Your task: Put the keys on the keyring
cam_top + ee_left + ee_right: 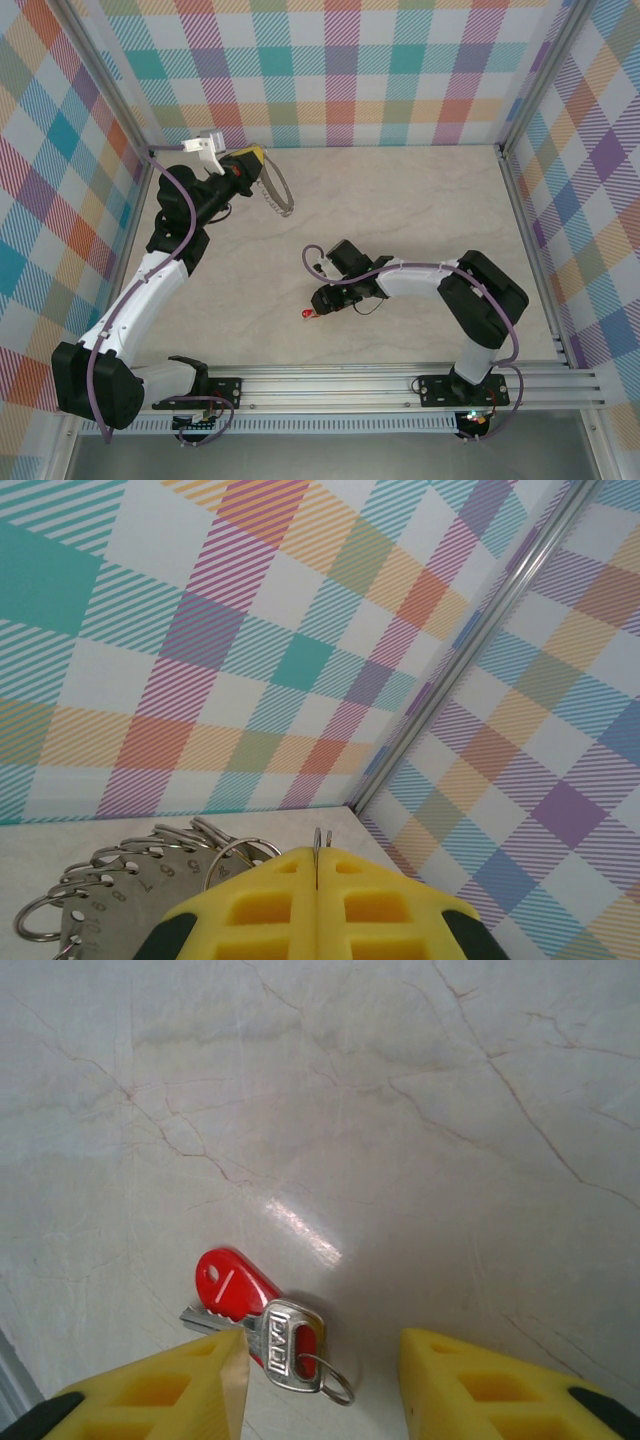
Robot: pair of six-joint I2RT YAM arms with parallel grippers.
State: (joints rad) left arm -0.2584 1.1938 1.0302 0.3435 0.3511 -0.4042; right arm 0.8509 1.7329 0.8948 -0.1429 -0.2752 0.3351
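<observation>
Open tabletop point(420, 200) around keys point(250, 1300), plaid walls point(340, 70) hemming edges

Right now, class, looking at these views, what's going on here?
The left claw is shut on the keyring, holding it near the far left corner of the table. The right claw is open, low over the table, with a red-headed key and a silver key lying on the surface between its fingers. Neither key is on the keyring yet.

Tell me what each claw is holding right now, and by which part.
Left claw pinches the keyring by one thin wire ring. Right claw holds nothing, open around the keys.
</observation>
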